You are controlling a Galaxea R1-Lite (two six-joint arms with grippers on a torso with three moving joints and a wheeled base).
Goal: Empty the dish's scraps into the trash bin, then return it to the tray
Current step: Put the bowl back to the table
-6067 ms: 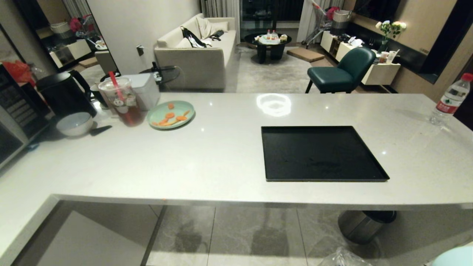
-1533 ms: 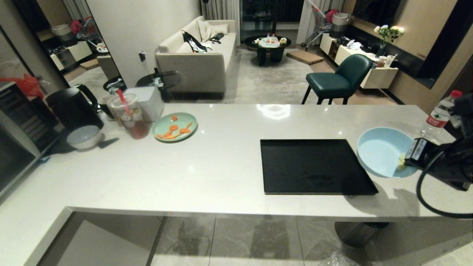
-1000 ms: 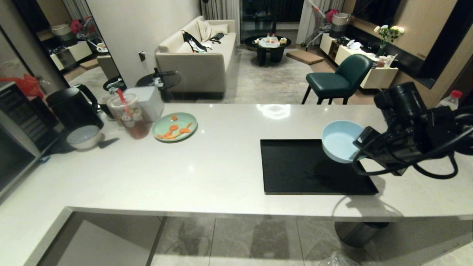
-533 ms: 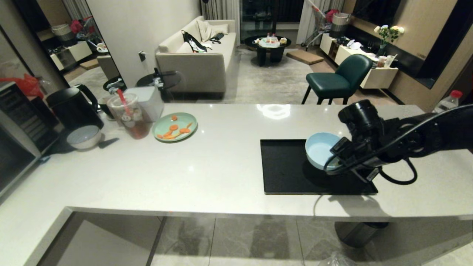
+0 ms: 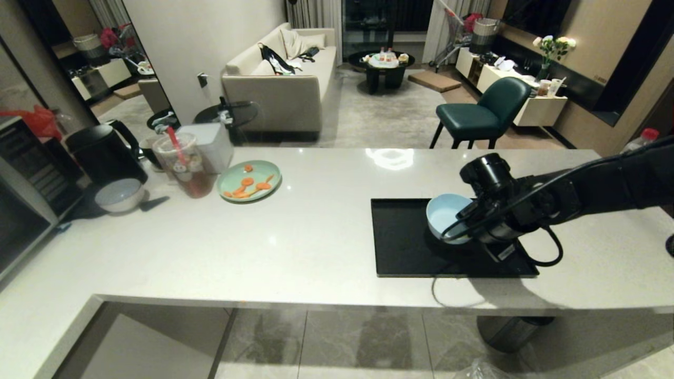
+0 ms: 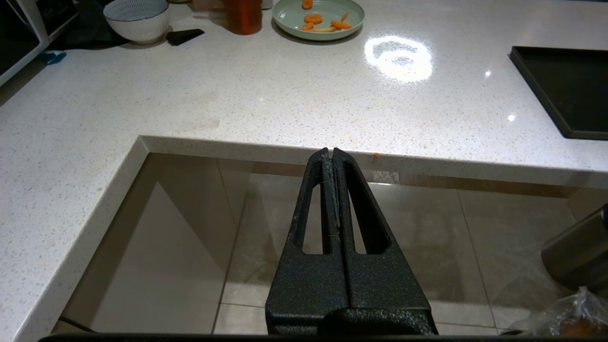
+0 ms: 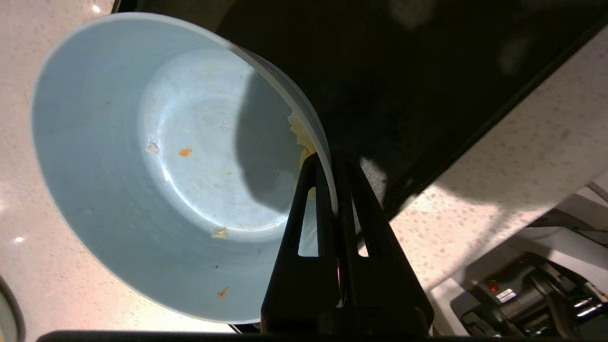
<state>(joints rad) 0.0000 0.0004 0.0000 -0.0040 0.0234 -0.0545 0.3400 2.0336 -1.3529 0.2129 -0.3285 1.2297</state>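
The big pale bench [image 5: 295, 242] has a smooth, speckled stone top that shines under the lights. On it, toward 3 o'clock in the head view, lies the tray [image 5: 405, 247], flat, black and square-cornered with a low rim. The right gripper [image 7: 335, 164] reaches in from 3 o'clock and pinches the thin rim of the dish [image 5: 445, 216], one finger inside and one outside. The dish is a round, glossy sky-blue bowl, held roughly upright over the tray's right half; whether it touches the tray is hard to tell. Only tiny scraps [image 7: 185, 152] cling inside it: orange specks and pale yellow bits. The left gripper [image 6: 332, 154] is held above bench height, just past the edge, with its two black fingers pressed together, holding nothing. At 10 o'clock sits a flat mint-green plate [image 5: 248, 180] with carrot slices.
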